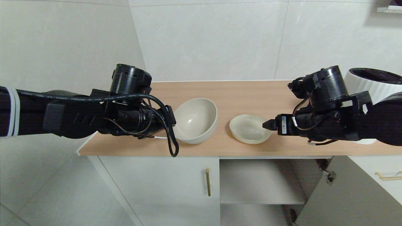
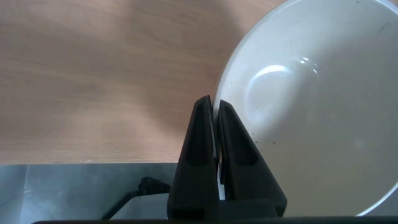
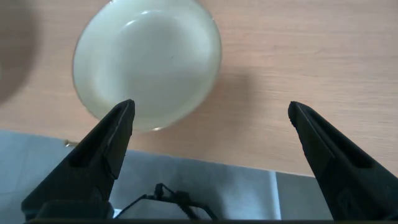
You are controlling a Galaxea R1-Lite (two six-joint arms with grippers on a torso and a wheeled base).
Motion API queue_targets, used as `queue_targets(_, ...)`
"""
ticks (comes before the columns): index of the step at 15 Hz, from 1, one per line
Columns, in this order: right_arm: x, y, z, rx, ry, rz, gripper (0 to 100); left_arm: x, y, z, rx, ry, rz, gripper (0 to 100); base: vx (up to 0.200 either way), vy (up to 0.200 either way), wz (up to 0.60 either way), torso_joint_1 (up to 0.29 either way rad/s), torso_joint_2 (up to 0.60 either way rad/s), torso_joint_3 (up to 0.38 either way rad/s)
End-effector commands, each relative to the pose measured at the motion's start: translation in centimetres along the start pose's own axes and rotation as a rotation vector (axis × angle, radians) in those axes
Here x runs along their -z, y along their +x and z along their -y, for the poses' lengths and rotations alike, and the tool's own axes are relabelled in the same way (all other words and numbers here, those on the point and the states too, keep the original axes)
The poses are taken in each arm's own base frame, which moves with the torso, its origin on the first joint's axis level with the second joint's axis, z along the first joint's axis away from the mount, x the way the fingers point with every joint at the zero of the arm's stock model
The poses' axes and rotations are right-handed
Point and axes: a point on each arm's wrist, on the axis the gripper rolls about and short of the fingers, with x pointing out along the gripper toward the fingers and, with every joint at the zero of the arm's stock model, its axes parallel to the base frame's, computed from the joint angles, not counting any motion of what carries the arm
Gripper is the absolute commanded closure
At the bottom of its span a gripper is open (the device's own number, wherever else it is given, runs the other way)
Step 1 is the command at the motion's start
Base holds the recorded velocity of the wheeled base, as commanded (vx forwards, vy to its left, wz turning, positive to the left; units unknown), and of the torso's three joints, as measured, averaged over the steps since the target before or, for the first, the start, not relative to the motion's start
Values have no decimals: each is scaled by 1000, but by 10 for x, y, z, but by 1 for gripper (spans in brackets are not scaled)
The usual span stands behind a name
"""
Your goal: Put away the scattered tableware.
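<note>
My left gripper [image 2: 216, 112] is clamped on the large bowl [image 1: 196, 121] rim, the bowl tilted on the table [image 1: 245, 94]. My right gripper [image 3: 210, 106], spread wide, hangs at the small bowl [image 3: 146, 62]. Next, I judge: lower my right gripper and close it on the small bowl.

2 bowls: one larger bowl [image 1: 196, 121], one smaller bowl [image 1: 250, 128]. 2 grippers: left gripper [image 2: 216, 124], right gripper [image 3: 210, 104]. 1 white ribbed container [image 1: 373, 81]. 1 tabletop [image 1: 245, 97]. 2 gold cabinet handles: vertical handle [image 1: 207, 181], horizontal handle [image 1: 389, 176]. 1 cabinet shelf [image 1: 260, 196].
</note>
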Motion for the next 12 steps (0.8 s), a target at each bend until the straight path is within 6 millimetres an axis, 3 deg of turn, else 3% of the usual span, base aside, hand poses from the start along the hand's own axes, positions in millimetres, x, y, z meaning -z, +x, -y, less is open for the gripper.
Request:
queue_targets(1,8,23,-10,22,8,-23,0,1,-3,2,7,5,0,100,0,0,0,0,0,0)
queue_targets(4,8,45,-19,90,64,29,0,4,-4,5,15,11,-5,100,0,0,0,0,0,0)
queue_targets(12,13,67,-20,133,82,13,0,5,-4,5,12,12,-9,100,0,0,0,0,0,0)
